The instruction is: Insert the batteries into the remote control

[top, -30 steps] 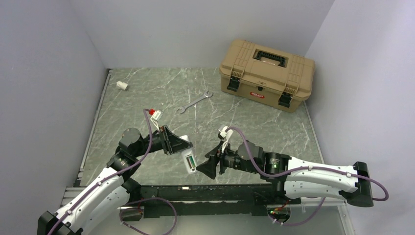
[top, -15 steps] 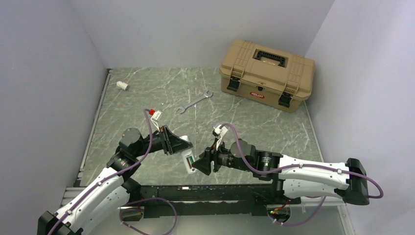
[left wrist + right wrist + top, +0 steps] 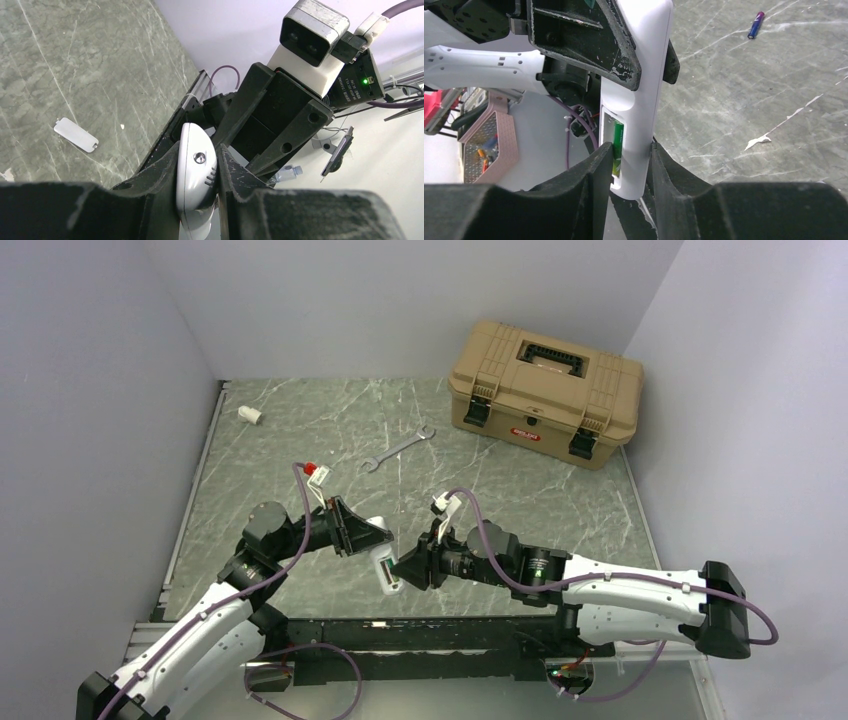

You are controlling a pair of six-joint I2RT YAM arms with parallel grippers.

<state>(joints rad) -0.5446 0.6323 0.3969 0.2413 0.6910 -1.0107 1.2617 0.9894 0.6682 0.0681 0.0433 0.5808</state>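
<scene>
Change: your right gripper [image 3: 626, 170] has moved left since a second ago and now pinches the near end of the remote control [image 3: 644, 75], held over the table's near middle | left gripper [image 3: 197, 185] clenched on its far end | glossy white rounded bar, green battery [image 3: 617, 142] in its recess | slim dark blue battery [image 3: 755, 25] loose on the marbled table [image 3: 300, 430]

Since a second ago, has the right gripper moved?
Yes. The right gripper has shifted left, away from the toolbox, and now straddles the remote.
</scene>
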